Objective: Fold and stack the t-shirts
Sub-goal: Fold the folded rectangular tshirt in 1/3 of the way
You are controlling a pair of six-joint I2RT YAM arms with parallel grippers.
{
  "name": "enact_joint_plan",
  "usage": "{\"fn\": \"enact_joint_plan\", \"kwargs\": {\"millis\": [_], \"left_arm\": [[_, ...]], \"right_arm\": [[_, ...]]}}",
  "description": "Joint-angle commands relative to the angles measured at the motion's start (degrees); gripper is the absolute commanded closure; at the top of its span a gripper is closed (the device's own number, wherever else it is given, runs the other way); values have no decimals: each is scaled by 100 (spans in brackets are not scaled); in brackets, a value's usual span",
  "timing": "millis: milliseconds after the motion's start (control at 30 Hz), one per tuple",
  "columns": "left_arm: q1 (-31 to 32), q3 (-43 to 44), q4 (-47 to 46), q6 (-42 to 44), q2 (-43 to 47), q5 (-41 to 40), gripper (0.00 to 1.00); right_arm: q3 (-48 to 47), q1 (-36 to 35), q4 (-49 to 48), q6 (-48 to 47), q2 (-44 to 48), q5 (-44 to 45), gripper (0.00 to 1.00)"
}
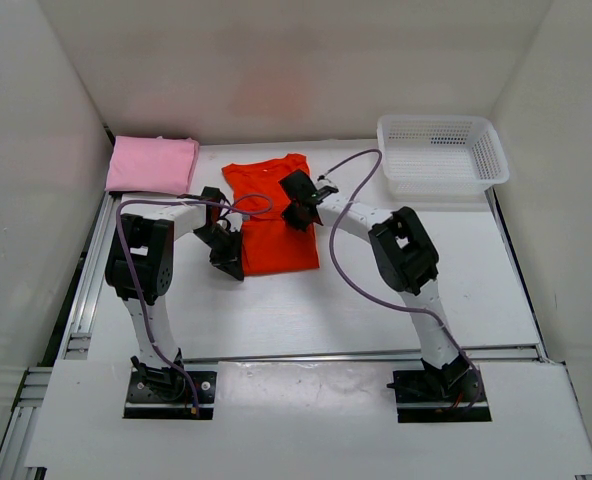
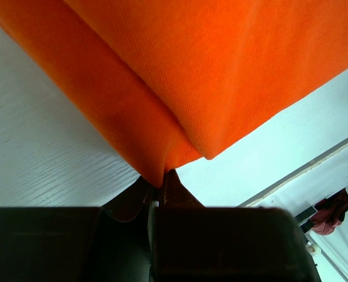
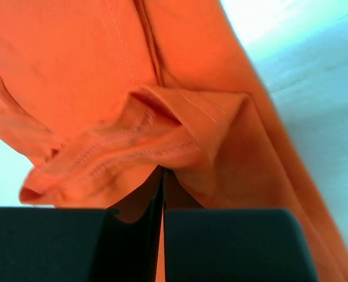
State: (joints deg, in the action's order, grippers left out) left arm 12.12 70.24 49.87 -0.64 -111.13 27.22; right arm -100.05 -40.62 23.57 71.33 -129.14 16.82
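Left-arm jaws, shut on a folded corner, & right-arm jaws, shut on a bunched hem, hold the bright orange-red cloth t-shirt (image 1: 276,240) mid white surface (image 1: 306,310), nr the folded light-pink cloth t-shirt (image 1: 153,163); uneven pull could slip either thin pinch, skewing the fold.

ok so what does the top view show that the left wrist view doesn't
Only the top view: the folded pink shirt at the far left, the white basket at the far right, and the right gripper shut on the orange shirt. Only the left wrist view: a close look at the shirt's folded corner pinched between the fingers. Both: the orange shirt, the left gripper and the white table.
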Motion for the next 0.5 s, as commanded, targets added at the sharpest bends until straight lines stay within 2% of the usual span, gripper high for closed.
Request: {"fn": "enact_joint_plan", "kwargs": {"millis": [0,133,467], "left_arm": [[-17,51,41,64,171,-6,90],[-17,51,41,64,171,-6,90],[-17,-1,93,64,118,46,90]], "right_arm": [[-305,10,156,564,-225,286,97],[-585,10,209,698,-453,506,96],[-2000,133,315,593,-1034,1306,94]]}}
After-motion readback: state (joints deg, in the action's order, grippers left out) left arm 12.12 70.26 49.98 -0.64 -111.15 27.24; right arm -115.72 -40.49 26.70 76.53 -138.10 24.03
